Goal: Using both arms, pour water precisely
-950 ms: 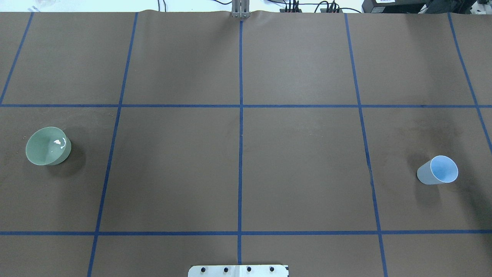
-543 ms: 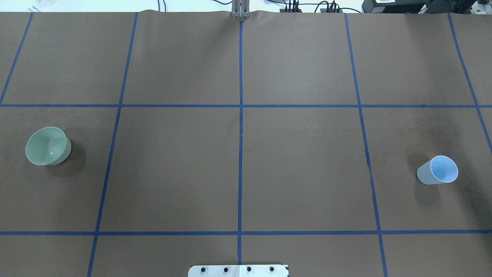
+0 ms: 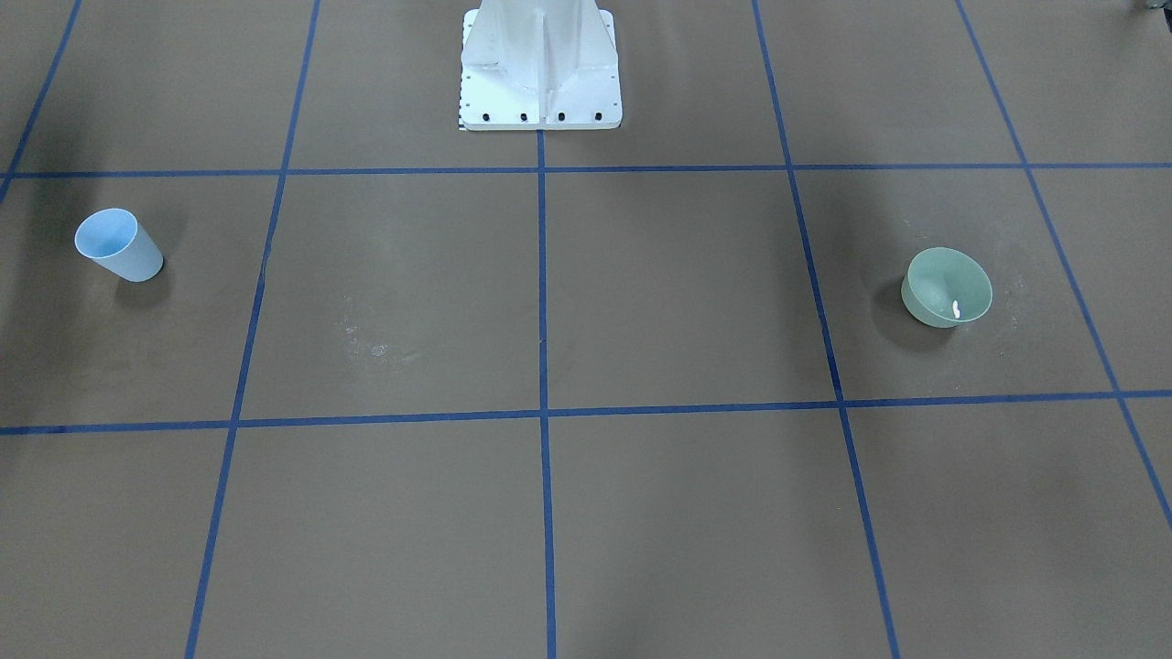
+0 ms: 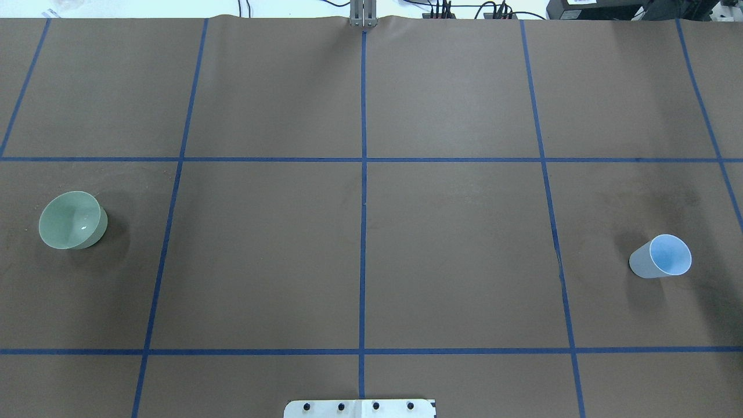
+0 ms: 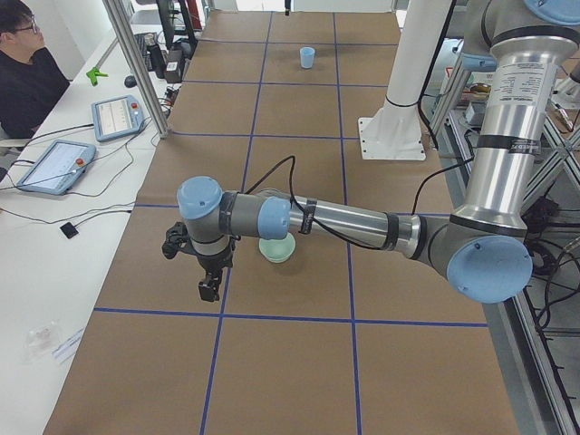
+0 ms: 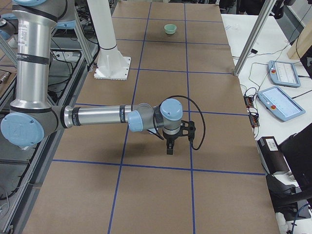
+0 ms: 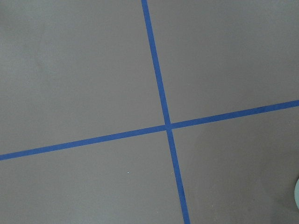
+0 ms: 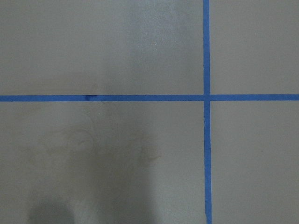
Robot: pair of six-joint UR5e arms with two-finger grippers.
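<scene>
A pale green bowl (image 4: 72, 220) stands on the brown table at the robot's left and also shows in the front view (image 3: 948, 286). A small white glint (image 3: 956, 309) inside it suggests water. A light blue cup (image 4: 662, 256) stands upright at the robot's right. Both arms show only in the side views. My left gripper (image 5: 210, 288) hangs over the table beside the bowl (image 5: 276, 249), nearer the operators' edge. My right gripper (image 6: 169, 148) points down over bare table. I cannot tell whether either is open or shut. The wrist views show no fingers.
The white pedestal base (image 3: 540, 69) stands at the robot's side of the table. Blue tape lines (image 4: 363, 232) divide the brown cover into squares. An operator (image 5: 27, 72) sits by control tablets (image 5: 118, 116) and a metal post (image 5: 136, 63) along the far edge.
The bright white glint inside the green bowl has faded to a faint one. The bowl and the cup have not moved.
</scene>
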